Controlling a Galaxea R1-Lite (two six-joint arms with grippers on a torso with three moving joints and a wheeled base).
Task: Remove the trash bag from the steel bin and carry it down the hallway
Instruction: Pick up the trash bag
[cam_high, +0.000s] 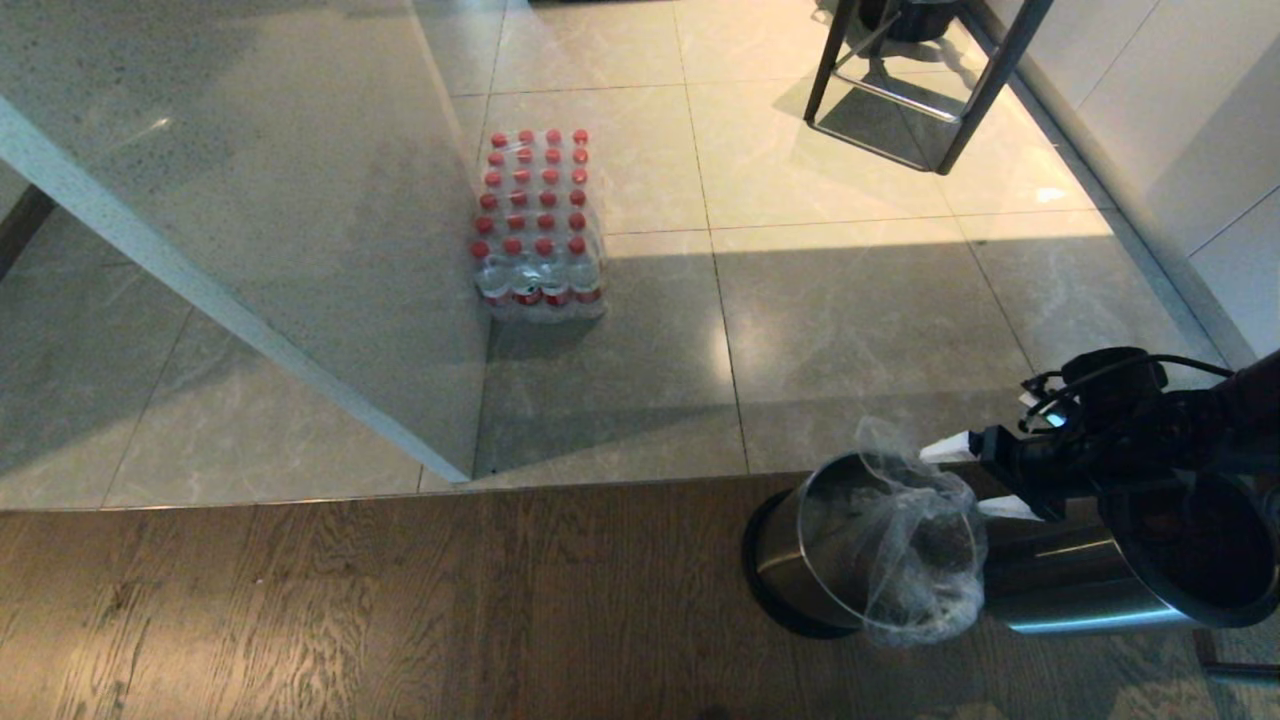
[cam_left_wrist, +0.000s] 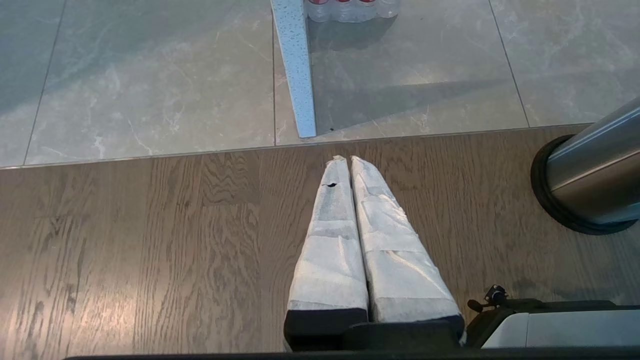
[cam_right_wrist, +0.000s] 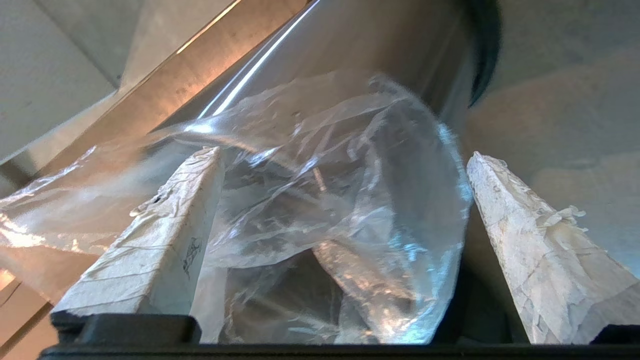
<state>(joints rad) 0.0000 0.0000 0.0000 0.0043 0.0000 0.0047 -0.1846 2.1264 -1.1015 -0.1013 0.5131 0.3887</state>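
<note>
Nearest to me, the left tool hangs over the wooden floor with its fingers pressed together, holding nothing. At about four o'clock in the head view I have the right tool with both padded fingers spread wide. The trash bag sits in the mouth of the steel bin, with loose plastic standing above the rim. The bag lies at nine o'clock from the right tool, just beside its tips, so I judge this arm must close on it. Farther away, at eleven o'clock, a pack of red-capped bottles stands on the tiles.
</note>
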